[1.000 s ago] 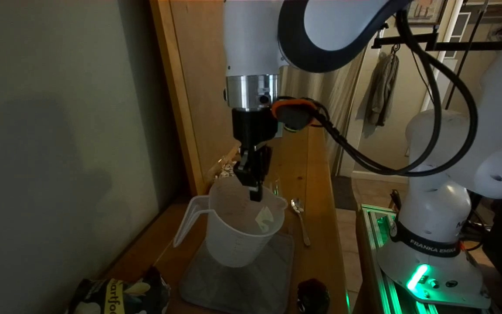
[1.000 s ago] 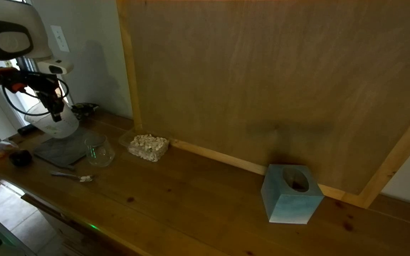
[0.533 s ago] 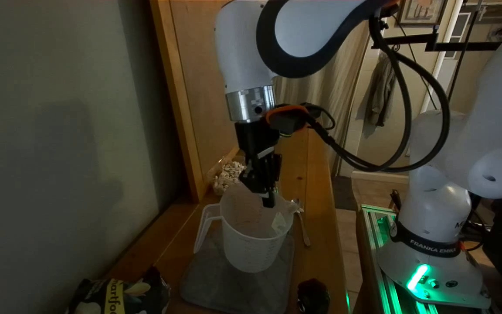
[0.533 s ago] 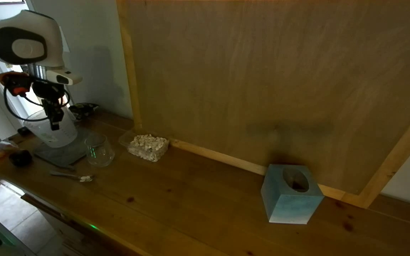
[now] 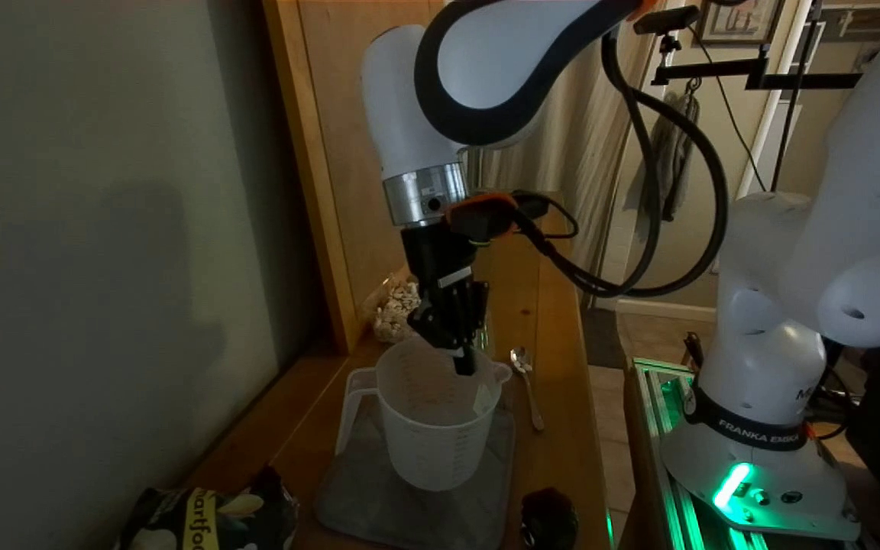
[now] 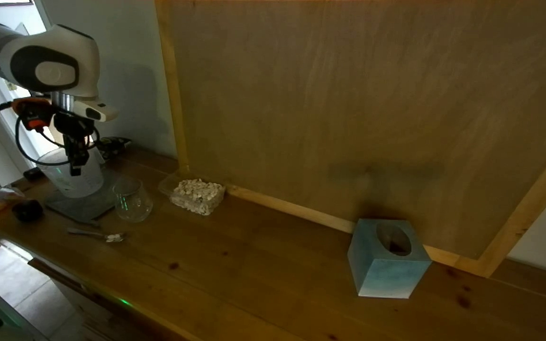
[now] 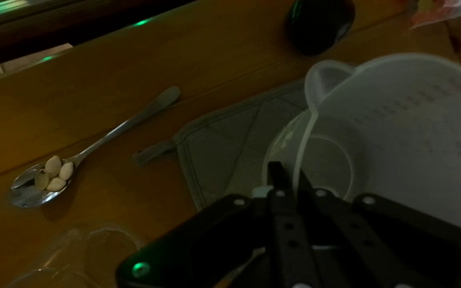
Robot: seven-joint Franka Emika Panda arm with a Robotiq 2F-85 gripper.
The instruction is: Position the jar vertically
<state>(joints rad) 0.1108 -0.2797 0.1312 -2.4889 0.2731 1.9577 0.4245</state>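
The jar (image 5: 440, 454), a translucent whitish measuring jug, stands nearly upright over the grey mat (image 5: 379, 504); I cannot tell whether its base rests fully on it. It also shows in an exterior view (image 6: 83, 182), partly behind the gripper. Its handle (image 5: 348, 409) points toward the wall and its spout (image 5: 501, 373) toward the counter's open edge. My gripper (image 5: 464, 363) comes down tilted from above at the rim. In the wrist view the gripper (image 7: 292, 176) is shut on the jar's wall, one finger inside and one outside.
A metal spoon with seeds (image 7: 54, 176) and a clear glass (image 6: 133, 203) lie close to the mat. A box of seeds (image 6: 199, 194) stands by the wooden panel. A snack bag (image 5: 215, 516), a dark round object (image 5: 549, 519) and a blue tissue box (image 6: 389, 265) are also on the counter.
The jar has come down toward the mat and turned from tilted to nearly upright. The gripper has lowered and leaned with it, still holding the rim.
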